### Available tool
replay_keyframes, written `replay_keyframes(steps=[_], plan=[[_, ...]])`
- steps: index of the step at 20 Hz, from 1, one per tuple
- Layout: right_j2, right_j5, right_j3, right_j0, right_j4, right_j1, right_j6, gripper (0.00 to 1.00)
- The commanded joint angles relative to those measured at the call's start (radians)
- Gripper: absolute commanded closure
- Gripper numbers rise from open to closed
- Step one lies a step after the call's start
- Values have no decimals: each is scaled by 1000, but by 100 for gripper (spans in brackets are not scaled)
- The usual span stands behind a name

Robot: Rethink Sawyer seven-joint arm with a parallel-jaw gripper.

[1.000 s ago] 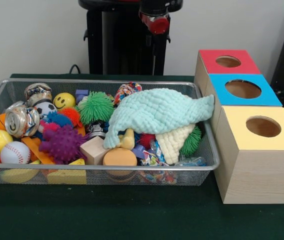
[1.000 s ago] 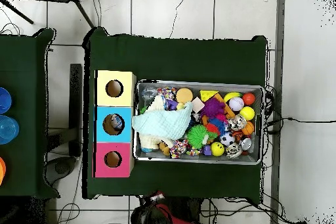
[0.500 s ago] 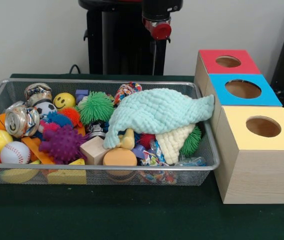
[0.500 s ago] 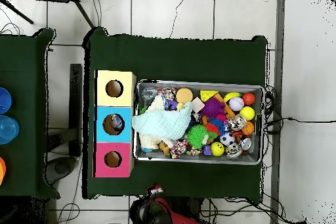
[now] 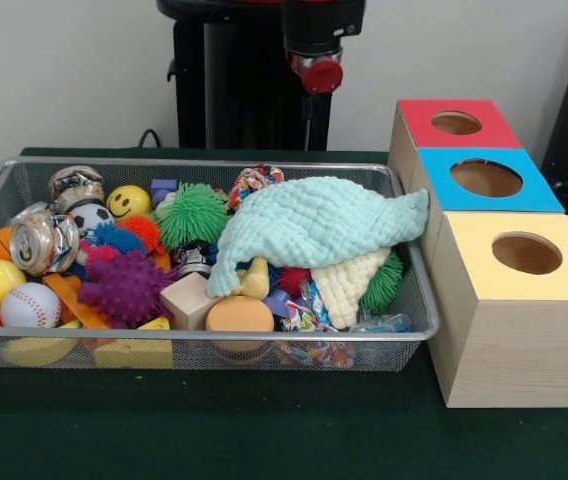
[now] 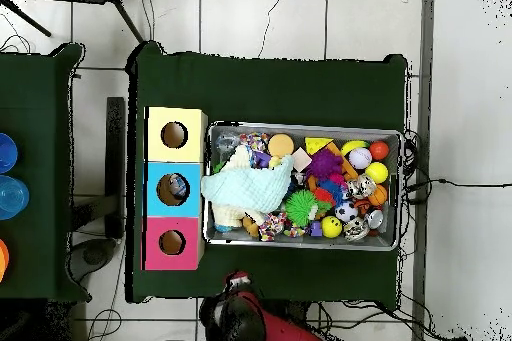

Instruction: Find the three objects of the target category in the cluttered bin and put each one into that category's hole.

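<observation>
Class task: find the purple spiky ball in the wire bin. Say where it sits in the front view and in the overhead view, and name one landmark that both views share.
Front view: the purple spiky ball lies in the bin's left half, near the front wall, beside the baseball.
Overhead view: the ball lies right of the bin's centre, near its upper wall.
Shared landmark: the pale green cloth, draped at the bin's end nearest the boxes.

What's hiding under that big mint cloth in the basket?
Peeking from under the mint cloth: a cream cloth, a green spiky ball, and a yellowish toy. Anything deeper is covered.
</observation>
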Motion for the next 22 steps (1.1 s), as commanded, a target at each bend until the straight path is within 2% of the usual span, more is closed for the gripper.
replay_keyframes(steps=[1,5,8,11,12,18,21,22], plan=[[121,-24,-199,-99,20,8,150,0],[124,122,-178,-149,-11,-44,49,0],[86,214,-185,-140,-41,-97,-45,0],[27,191,-226,-97,-93,-96,-103,0],[8,180,-253,-85,-136,-84,-137,0],[-106,221,-324,4,-208,-88,-139,0],[-102,228,-336,-14,-263,-103,-140,0],[-70,234,-332,-45,-288,-106,-139,0]])
